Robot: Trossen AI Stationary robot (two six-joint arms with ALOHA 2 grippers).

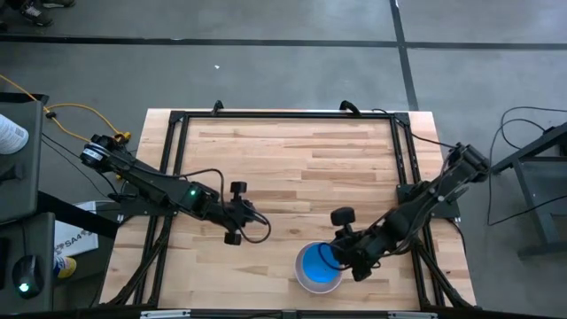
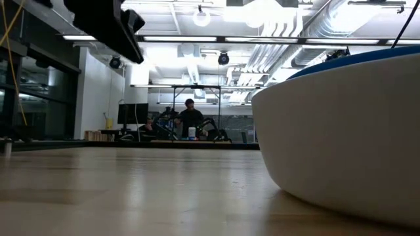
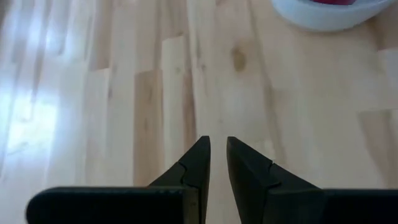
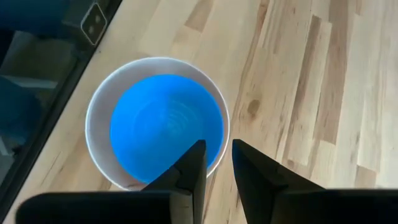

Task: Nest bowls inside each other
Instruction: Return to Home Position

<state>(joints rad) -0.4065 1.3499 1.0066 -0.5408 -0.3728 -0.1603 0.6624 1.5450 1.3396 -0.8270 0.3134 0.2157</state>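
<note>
The blue bowl (image 1: pixel 314 262) sat nested in the white bowl (image 1: pixel 306 283) on the wooden surface (image 1: pixel 292 159) beneath the right gripper (image 4: pixel 217 149), its jaws and those of the left gripper (image 3: pixel 217 146) narrow and empty, a person (image 2: pixel 190 115) standing across the room.

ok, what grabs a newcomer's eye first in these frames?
A blue bowl sits inside a white bowl near the table's bottom edge in the high view, right of centre. The right hand hangs well above the rim; the left hand waits over bare wood to its left.
</note>
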